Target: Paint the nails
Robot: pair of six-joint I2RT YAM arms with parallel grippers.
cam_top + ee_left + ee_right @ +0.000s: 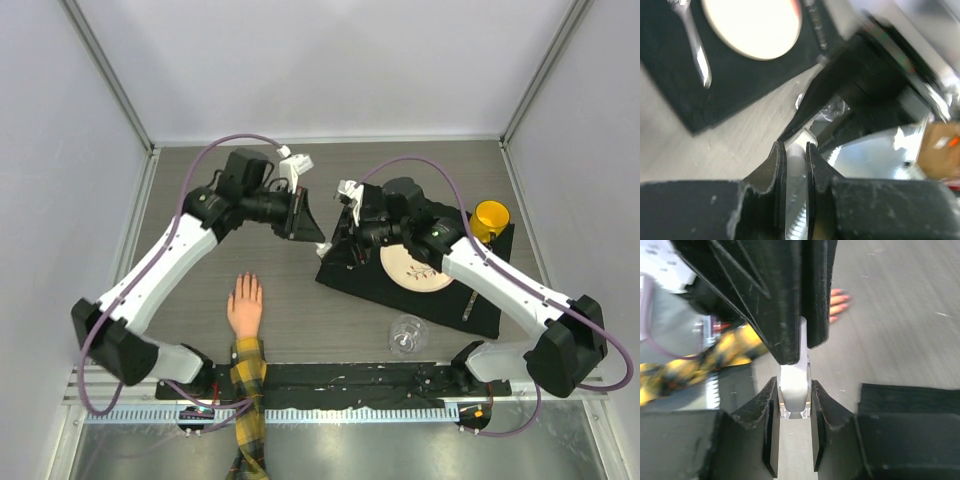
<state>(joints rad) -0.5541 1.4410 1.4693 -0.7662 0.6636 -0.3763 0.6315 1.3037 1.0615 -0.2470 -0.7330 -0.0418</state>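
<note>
Where both arms meet above mid-bench, the right hand (pixel 794 385) is clamped on the clear-based body of a small pale bottle (pixel 794 402); the left hand (pixel 794 146) pinches its white upper part. Left wrist view blurred, bottle mostly hidden between the fingers. Nails (pixel 841 299) show only as pinkish tips on the fake hand (pixel 245 305), lying flat on the bench (pixel 300 330), apart from the bottle; plaid sleeve (pixel 248 400) cut off at frame bottom

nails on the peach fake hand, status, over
Left pincer and right pincer both shut on small white bottle, mid-air. Peach fake hand flat on grey table, no pincer at nails. Bottle between pincers.
</note>
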